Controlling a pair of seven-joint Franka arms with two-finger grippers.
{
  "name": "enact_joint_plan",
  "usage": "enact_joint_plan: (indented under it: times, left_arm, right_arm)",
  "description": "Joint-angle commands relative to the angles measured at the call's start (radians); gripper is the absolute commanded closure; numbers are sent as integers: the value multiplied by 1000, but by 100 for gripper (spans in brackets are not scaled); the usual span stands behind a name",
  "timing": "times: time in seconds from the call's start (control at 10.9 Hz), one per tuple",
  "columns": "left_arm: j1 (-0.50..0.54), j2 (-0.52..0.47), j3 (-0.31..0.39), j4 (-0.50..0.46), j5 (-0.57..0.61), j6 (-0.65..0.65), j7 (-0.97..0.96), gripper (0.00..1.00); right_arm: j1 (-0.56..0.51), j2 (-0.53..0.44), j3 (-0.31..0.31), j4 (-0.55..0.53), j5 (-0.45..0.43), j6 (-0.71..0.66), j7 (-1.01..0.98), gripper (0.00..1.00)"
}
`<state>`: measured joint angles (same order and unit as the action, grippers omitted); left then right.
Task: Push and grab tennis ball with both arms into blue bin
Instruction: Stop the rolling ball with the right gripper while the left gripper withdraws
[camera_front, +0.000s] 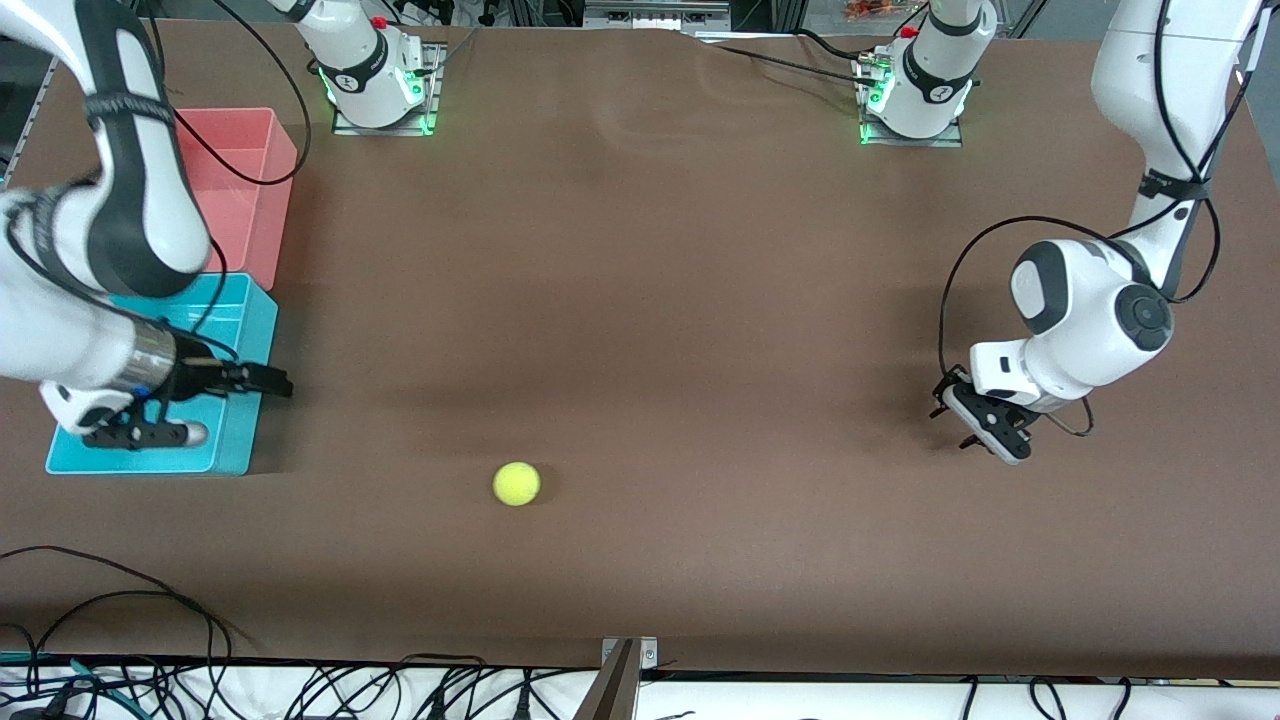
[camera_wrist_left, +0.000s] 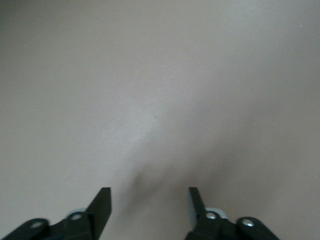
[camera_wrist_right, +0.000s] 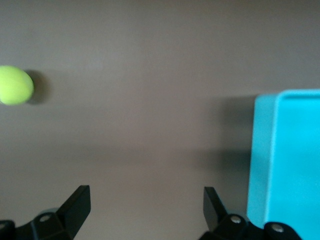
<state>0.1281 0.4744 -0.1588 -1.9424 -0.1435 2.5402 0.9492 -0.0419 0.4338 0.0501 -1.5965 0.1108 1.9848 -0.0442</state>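
Front view, tennis ball (camera_front: 516, 483): the item nearest the camera, lying alone on the bare brown table (camera_front: 650, 300), between the two arms' ends and closer to the right arm's end (touched by neither gripper)
Front view, blue bin (camera_front: 232, 452): at the right arm's end of the table, well apart from the ball; the ball is outside it
Front view, pink bin (camera_front: 245, 165): just beside the blue bin, farther from the camera
Front view, right gripper (camera_front: 272, 381): at the end of the right arm, which reaches over the blue bin; the black fingers point out past the bin's wall toward the table's middle
Front view, left gripper (camera_front: 985, 420): low over bare table at the left arm's end, well apart from the ball, holding nothing
Left wrist view, left gripper (camera_wrist_left: 149, 205): two black fingers (camera_wrist_left: 100, 207) stand apart with a clear gap between them; only blurred tabletop shows beneath
Right wrist view, right gripper (camera_wrist_right: 146, 206): fingers (camera_wrist_right: 79, 202) spread wide, nothing between them (tabletop only)
Right wrist view, tennis ball (camera_wrist_right: 15, 85): on the table with a dark shadow beside it, apart from the fingers
Right wrist view, blue bin (camera_wrist_right: 287, 160): one corner and its rim in view, just beside one finger
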Motion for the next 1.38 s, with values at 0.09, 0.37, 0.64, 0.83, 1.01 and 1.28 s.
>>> enact_joint_plan:
  times: [0.09, 0.37, 0.64, 0.83, 1.01, 1.28]
  left_arm:
    - [33, -166, 31, -98, -13, -11, 10, 0]
    - [34, -178, 39, -95, -14, -9, 8, 0]
    - [39, -183, 50, -89, -21, -9, -21, 0]
    - [41, -204, 71, -84, -21, -9, -67, 0]
    - [50, -233, 77, -85, -19, -9, -70, 0]
    - [70, -244, 77, -85, -19, -9, -115, 0]
  right_arm:
    - [30, 212, 17, 32, 20, 352, 0, 0]
    - [30, 248, 20, 33, 94, 373, -11, 0]
    - [27, 341, 48, 49, 136, 534, -63, 0]
    - [23, 388, 50, 61, 139, 636, -107, 0]
    - [23, 384, 50, 59, 142, 631, -115, 0]
    - [60, 358, 36, 35, 129, 629, -77, 0]
